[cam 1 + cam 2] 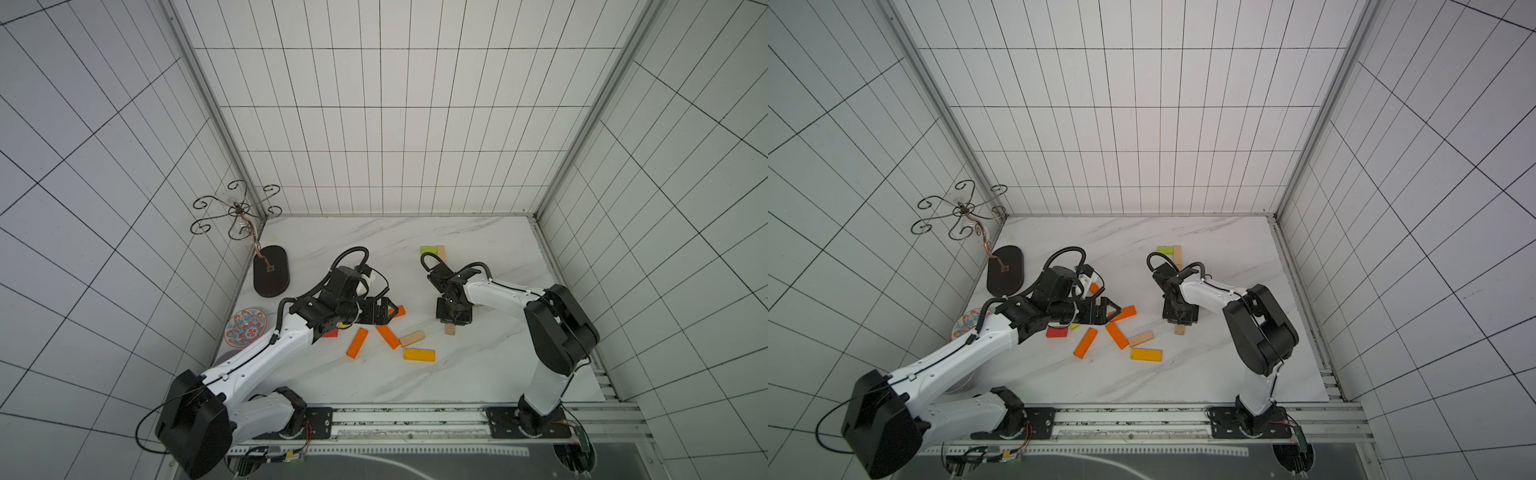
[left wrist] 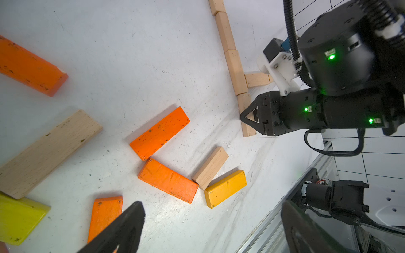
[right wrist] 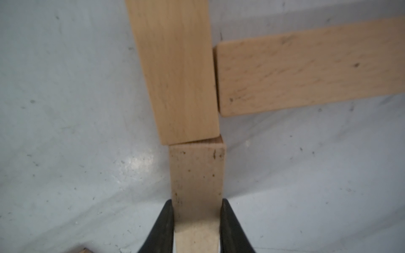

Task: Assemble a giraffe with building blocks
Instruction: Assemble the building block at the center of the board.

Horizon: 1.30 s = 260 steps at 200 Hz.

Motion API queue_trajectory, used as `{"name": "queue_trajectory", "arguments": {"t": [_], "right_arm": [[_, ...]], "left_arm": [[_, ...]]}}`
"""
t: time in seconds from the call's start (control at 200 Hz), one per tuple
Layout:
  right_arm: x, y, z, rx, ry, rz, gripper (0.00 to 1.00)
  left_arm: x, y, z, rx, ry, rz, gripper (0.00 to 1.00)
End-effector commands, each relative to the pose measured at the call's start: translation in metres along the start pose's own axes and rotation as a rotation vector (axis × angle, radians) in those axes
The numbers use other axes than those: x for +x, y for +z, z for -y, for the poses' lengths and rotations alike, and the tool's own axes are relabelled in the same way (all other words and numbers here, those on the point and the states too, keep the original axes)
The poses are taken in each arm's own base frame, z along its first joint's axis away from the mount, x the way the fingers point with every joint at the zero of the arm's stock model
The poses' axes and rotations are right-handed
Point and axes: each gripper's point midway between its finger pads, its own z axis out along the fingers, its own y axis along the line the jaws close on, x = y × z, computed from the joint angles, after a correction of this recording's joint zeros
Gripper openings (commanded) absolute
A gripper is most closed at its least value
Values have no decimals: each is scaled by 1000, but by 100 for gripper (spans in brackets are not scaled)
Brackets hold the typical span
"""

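My right gripper [image 3: 197,203] is shut on a pale wooden block [image 3: 197,170], its far end against another pale block [image 3: 179,72]; a third pale block [image 3: 306,72] butts that one from the side. In the left wrist view these form a line of pale blocks [image 2: 235,70] running away from the right gripper [image 1: 453,322]. My left gripper [image 1: 390,311] hangs open with nothing between its fingers [image 2: 212,208], over loose blocks: several orange ones [image 1: 357,343] [image 1: 387,336], a pale one [image 1: 412,338], a yellow-orange one [image 1: 419,354] and a red one [image 1: 331,333]. A lime green block [image 1: 429,249] lies at the line's far end.
A round patterned plate [image 1: 246,326] lies at the table's left edge, partly under the left arm. Behind it stands a dark oval stand base [image 1: 271,271] with a curled wire top [image 1: 237,210]. Tiled walls close three sides; a metal rail [image 1: 415,415] runs along the front.
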Motion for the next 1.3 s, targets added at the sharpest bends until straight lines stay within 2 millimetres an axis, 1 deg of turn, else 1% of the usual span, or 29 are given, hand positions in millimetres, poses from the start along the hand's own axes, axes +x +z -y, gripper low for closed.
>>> {"name": "queue_trajectory", "arguments": {"t": [0.0, 0.18, 0.595, 0.815, 0.925, 0.99, 1.155, 1.295], "right_arm": [[-6, 14, 2, 34, 5, -6, 26], [-6, 15, 2, 39, 6, -10, 27], [-11, 8, 2, 49, 5, 4, 42], [-19, -3, 1, 51, 7, 26, 48], [-26, -17, 1, 54, 8, 50, 50], [-32, -29, 1, 53, 11, 71, 51], [-45, -71, 1, 28, 26, 144, 53], [-49, -105, -2, -18, 24, 200, 52]], "left_arm": [[-10, -1, 4, 15, 19, 26, 97], [-11, -1, 2, 14, 17, 27, 97], [-12, -3, 1, 17, 15, 31, 97], [-12, -7, 2, 19, 16, 35, 97], [-14, -11, 3, 18, 19, 42, 97], [-15, -14, 4, 19, 21, 48, 97], [-15, -21, 7, 18, 22, 60, 97], [-15, -28, 8, 19, 22, 72, 97]]}}
